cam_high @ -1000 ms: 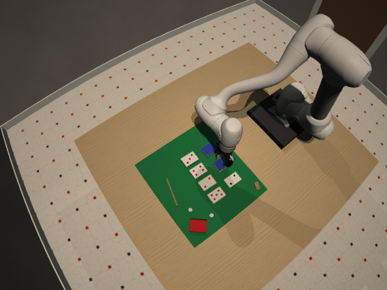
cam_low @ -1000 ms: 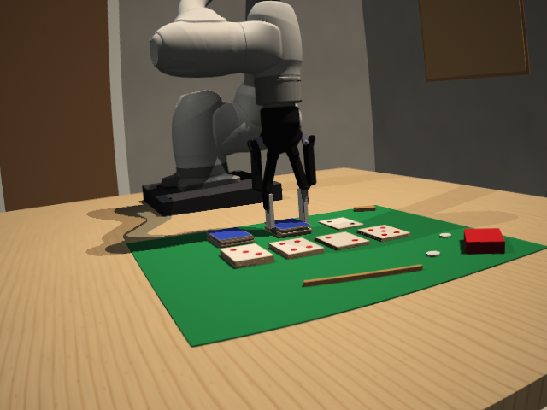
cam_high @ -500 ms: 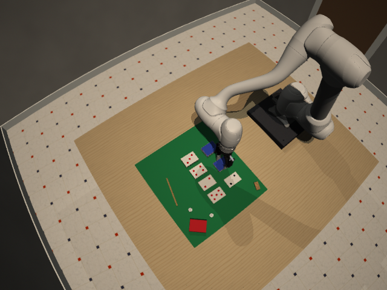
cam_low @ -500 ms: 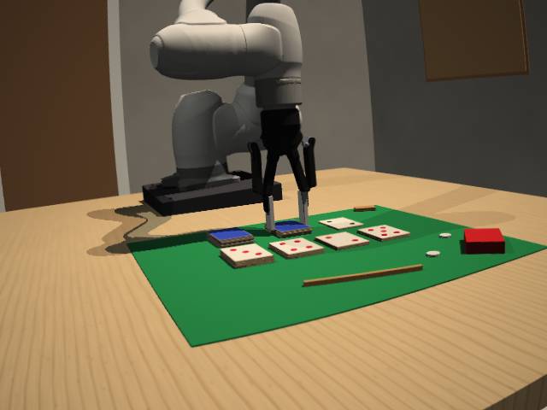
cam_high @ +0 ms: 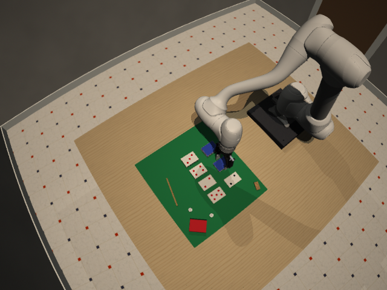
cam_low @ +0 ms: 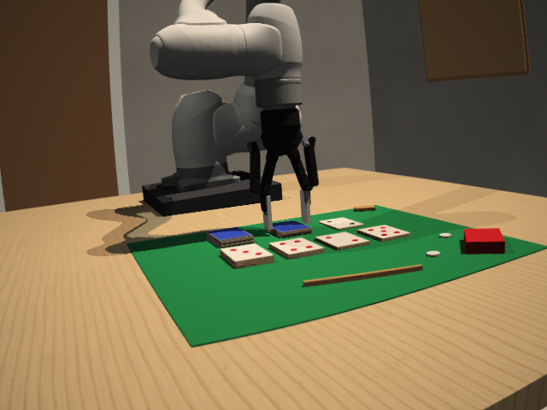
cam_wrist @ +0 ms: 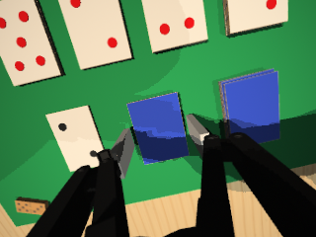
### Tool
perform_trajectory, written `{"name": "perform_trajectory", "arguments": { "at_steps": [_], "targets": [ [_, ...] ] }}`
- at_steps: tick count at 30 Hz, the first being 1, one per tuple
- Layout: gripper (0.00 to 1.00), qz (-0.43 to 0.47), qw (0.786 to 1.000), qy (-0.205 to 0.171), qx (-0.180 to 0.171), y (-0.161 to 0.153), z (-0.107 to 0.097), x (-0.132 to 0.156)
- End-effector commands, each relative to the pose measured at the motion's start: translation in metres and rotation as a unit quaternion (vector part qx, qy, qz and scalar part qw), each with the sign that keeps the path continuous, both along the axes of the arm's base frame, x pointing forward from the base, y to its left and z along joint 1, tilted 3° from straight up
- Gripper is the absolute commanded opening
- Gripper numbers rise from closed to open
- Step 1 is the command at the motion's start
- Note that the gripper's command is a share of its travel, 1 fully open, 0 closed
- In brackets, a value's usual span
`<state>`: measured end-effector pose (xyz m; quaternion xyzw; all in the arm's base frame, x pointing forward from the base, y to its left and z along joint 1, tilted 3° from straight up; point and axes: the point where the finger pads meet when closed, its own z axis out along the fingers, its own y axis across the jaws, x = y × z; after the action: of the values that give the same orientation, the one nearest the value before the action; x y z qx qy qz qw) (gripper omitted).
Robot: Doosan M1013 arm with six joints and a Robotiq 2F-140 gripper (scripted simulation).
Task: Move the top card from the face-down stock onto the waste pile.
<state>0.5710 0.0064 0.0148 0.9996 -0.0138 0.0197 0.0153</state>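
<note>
The blue-backed card (cam_wrist: 159, 125), a thin, stiff, light tile best pinched by its long edges, lies flat on the waste pile (cam_low: 291, 232) between the half-open jaws of the gripper (cam_wrist: 162, 133), which hold nothing.

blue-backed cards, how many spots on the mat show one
2: the stock at the row's end, and one on the waste pile beside it, between the open gripper fingers. Cards underneath are hidden.

There are two piles with blue backs: one pile of blue-backed plywood cards (cam_low: 230, 235) and another blue-topped pile (cam_low: 290, 227) beside it. Five pale plywood cards lie face up, four with red dots (cam_low: 246, 254) and one with black dots (cam_low: 340, 222). There are also two small white round discs (cam_low: 432, 253), one red block (cam_low: 484, 240), one long thin wooden stick (cam_low: 361, 275) and one small brown wooden piece (cam_low: 364, 207).
</note>
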Motion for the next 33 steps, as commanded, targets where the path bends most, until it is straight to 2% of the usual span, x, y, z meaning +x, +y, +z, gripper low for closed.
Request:
{"name": "perform_trajectory", "arguments": {
  "at_steps": [1, 23, 30, 33],
  "targets": [
    [0.5, 0.0, 1.0, 0.0, 0.0, 0.0, 0.0, 0.0],
    [0.5, 0.0, 1.0, 0.0, 0.0, 0.0, 0.001, 0.0],
    [0.5, 0.0, 1.0, 0.0, 0.0, 0.0, 0.007, 0.0],
    [0.5, 0.0, 1.0, 0.0, 0.0, 0.0, 0.016, -0.001]
  ]
}}
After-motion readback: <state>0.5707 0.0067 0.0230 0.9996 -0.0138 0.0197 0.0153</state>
